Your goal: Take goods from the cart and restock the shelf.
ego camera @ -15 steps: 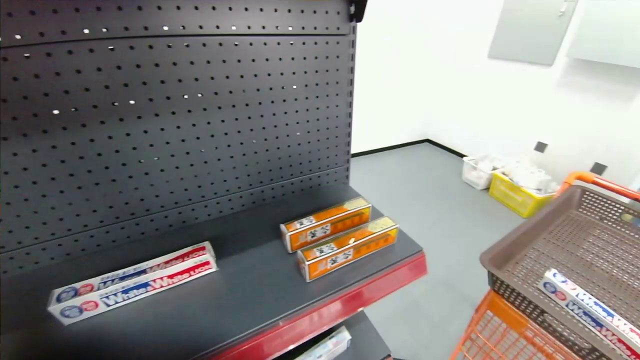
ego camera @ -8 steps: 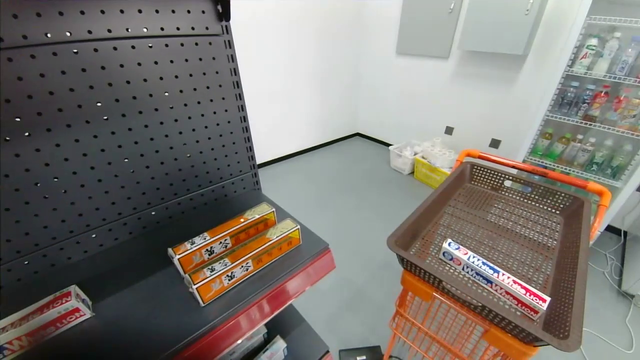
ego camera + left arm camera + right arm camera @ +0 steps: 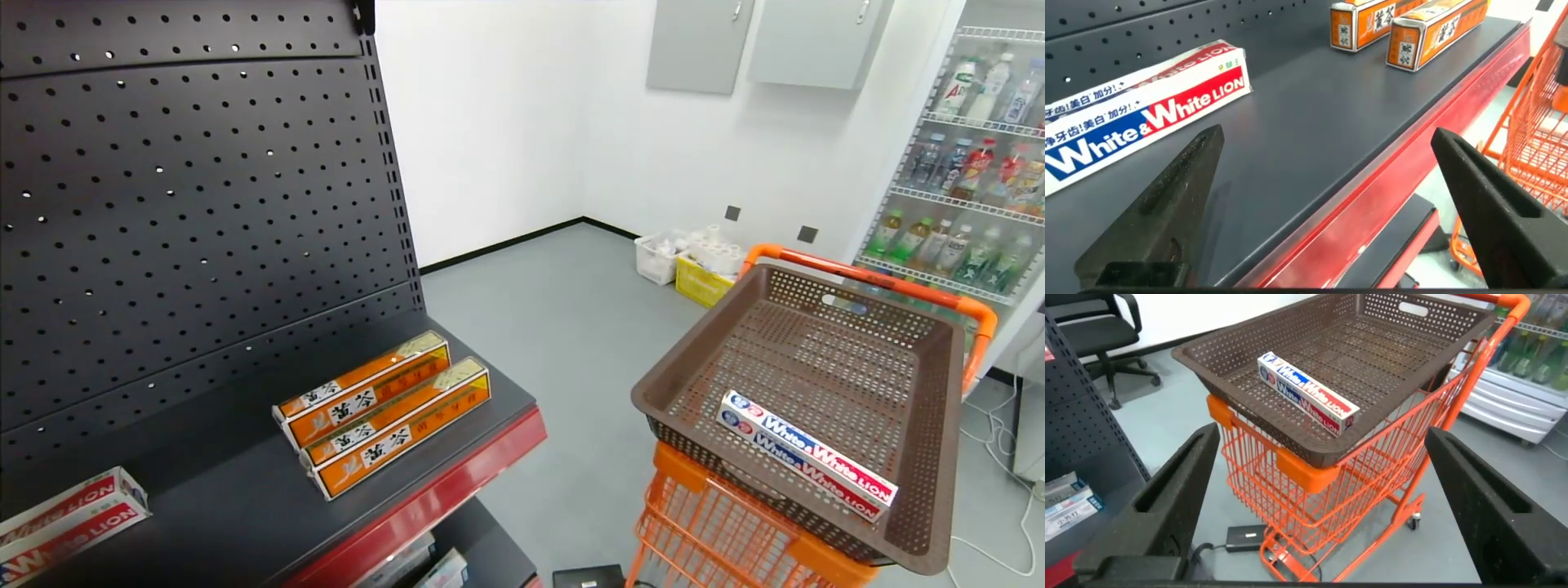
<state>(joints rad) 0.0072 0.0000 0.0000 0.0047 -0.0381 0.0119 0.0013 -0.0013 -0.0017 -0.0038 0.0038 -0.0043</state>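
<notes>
Head camera rightward — cart (image 3: 712, 531), drinks rack (image 3: 1102, 331)

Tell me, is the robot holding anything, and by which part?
Nothing. The left hand is open by the shelf, the right hand open near the cart, whose toothpaste box lies in the basket.

A shop: left of the orange cart (image 3: 710, 531) stands a black pegboard shelf (image 3: 229, 490) bearing boxed goods (image 3: 382, 412); behind the cart, a wire rack (image 3: 971, 196) of bottled drinks.
</notes>
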